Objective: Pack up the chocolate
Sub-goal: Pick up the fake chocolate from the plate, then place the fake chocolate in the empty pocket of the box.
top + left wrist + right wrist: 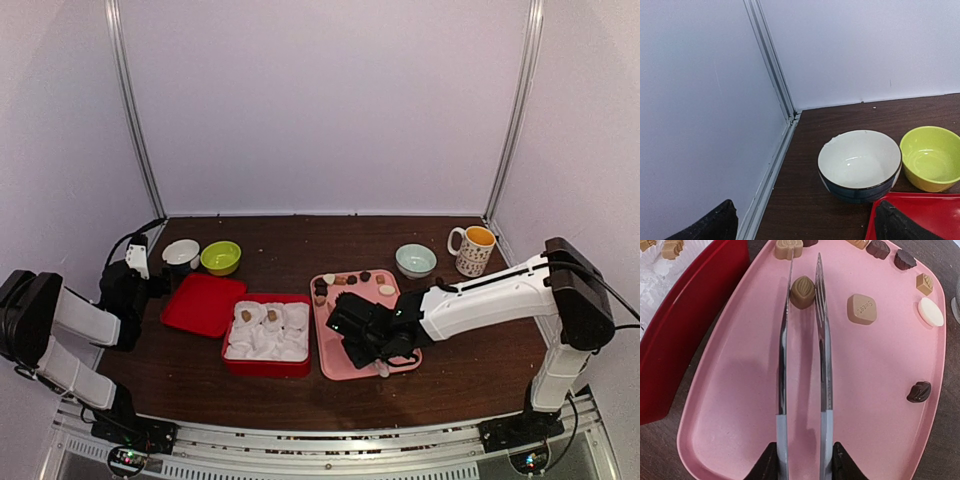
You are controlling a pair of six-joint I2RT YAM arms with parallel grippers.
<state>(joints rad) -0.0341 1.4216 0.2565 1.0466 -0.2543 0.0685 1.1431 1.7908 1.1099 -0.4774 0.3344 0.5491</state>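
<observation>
Several chocolate pieces lie on the pink tray: a square tan one, a cream one, a dark one. My right gripper is shut on metal tongs. The tong tips close on both sides of a light brown oval chocolate. From above, the right gripper hangs over the tray's near half. The red box with white paper cups holds two brown chocolates. My left gripper is open and empty at the far left, by the wall.
A red lid lies left of the box. A white-and-dark bowl and a green bowl stand ahead of the left gripper. A pale blue bowl and a mug stand at the back right.
</observation>
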